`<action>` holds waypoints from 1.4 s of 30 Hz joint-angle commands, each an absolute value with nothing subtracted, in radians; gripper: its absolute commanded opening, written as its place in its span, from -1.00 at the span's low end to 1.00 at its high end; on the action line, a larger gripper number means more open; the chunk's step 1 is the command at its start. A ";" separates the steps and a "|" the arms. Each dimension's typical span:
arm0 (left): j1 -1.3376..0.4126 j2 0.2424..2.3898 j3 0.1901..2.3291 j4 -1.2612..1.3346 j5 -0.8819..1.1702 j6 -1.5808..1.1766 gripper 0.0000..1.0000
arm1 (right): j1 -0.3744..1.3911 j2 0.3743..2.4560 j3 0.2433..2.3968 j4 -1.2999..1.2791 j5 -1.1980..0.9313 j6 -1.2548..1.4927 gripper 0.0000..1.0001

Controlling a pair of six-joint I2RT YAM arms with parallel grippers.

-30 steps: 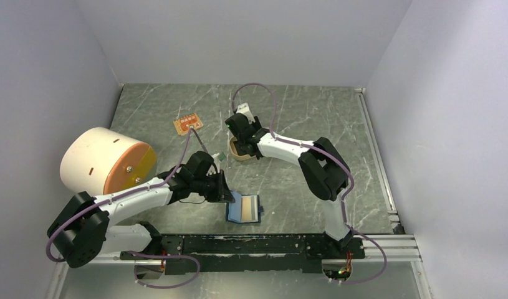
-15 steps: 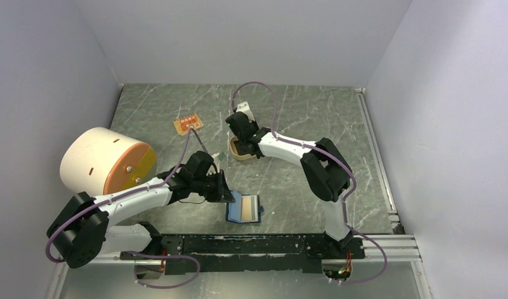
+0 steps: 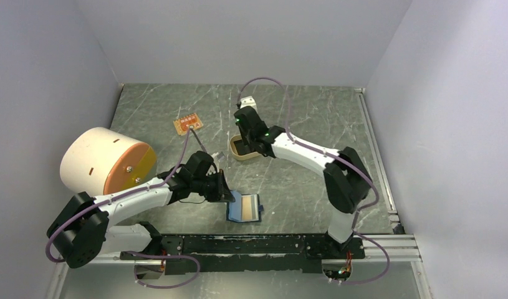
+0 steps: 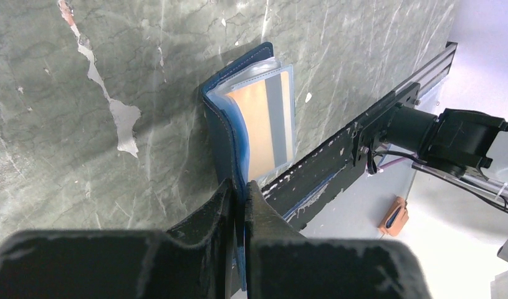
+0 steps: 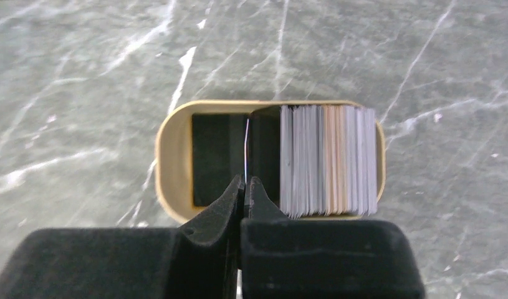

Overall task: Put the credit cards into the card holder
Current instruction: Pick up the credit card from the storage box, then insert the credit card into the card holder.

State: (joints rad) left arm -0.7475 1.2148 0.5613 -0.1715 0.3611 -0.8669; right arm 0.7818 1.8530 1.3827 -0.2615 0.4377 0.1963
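Left arm (image 3: 136, 198) and right arm (image 3: 301, 151): white link shells between bulky black joint housings, both mounted on a black base rail (image 3: 251, 246). A mauve-grey cable (image 3: 265, 79) loops along each arm, starting from the rail. The fingers (image 5: 214, 212) are matte black wedges.

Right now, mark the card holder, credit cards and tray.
card holder (image 4: 260, 124), left wrist view, inner sleeve
credit cards (image 5: 326, 159), right wrist view, top edges
tray (image 5: 173, 162), right wrist view, left rim

Right claw (image 5: 244, 182) pinching thin card (image 5: 247, 140), credit cards (image 5: 326, 159) upright in tan tray (image 5: 170, 163)
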 commanded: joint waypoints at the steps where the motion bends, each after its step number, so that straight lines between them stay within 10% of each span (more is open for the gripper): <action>1: -0.742 1.207 0.569 -0.124 0.340 -0.909 -0.82 | 0.779 1.714 1.289 -0.258 0.291 0.278 -1.00; 19: -0.708 1.390 0.521 0.116 0.374 -0.936 -0.63 | 0.796 1.074 0.614 0.051 -0.005 0.725 -1.00; 42: -0.694 1.381 0.473 0.058 0.307 -0.868 -0.60 | 0.820 1.192 0.319 0.432 -0.054 0.909 -1.00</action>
